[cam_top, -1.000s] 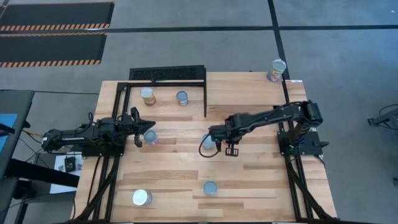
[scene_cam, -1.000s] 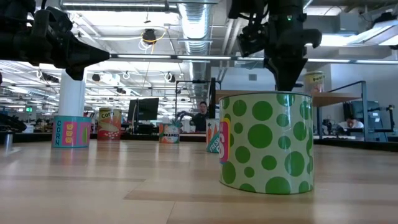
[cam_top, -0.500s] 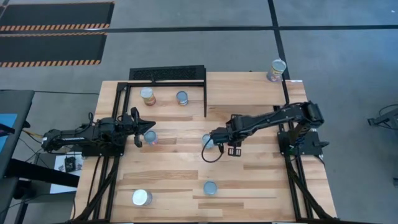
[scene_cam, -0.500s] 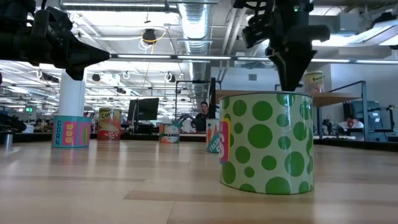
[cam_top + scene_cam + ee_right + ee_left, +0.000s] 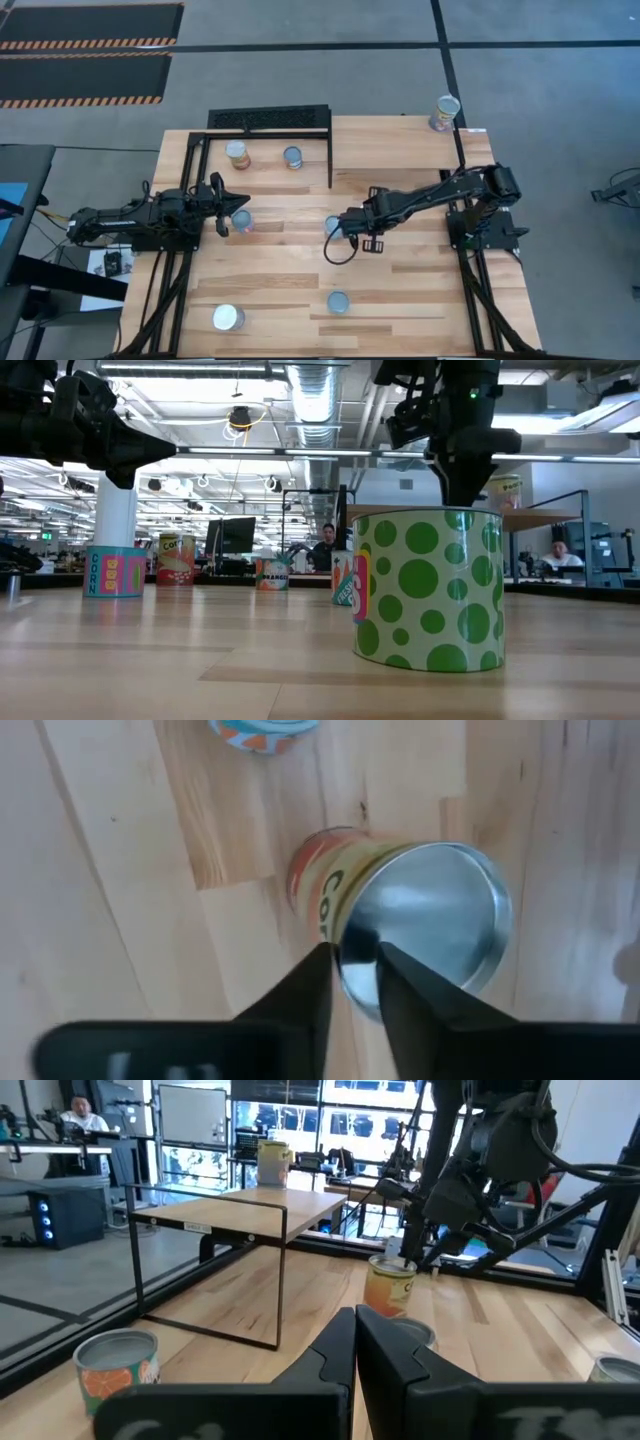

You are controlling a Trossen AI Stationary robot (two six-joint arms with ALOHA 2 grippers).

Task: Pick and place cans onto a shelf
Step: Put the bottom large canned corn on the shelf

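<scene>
An orange-labelled can with a silvery top (image 5: 334, 226) stands upright on the table's middle; it also shows in the right wrist view (image 5: 420, 920) and the left wrist view (image 5: 390, 1285). My right gripper (image 5: 356, 982) points down over this can's top rim, its fingers a narrow gap apart. My left gripper (image 5: 355, 1325) is shut and empty, level above the table's left side, beside a blue-and-pink can (image 5: 242, 220). Other cans stand at the near edge (image 5: 338, 301) (image 5: 228, 318) and inside the shelf frame (image 5: 237, 153) (image 5: 292, 156). My right gripper comes from above, pointing down, with its fingertips (image 5: 318, 982) at the near rim (image 5: 352, 965) of the orange can's top. I cannot tell whether they touch it. The can stands upright on the table.
A black wire shelf frame (image 5: 270, 120) stands at the table's far left. One more can (image 5: 444, 112) stands at the far right corner. In the low view the green-dotted can (image 5: 428, 588) fills the foreground. A person sits in the room beyond (image 5: 322, 546).
My right gripper has barely shifted and is still over the orange can, whose silvery top still shows beside the wrist in the high view. The cans have kept their places.
</scene>
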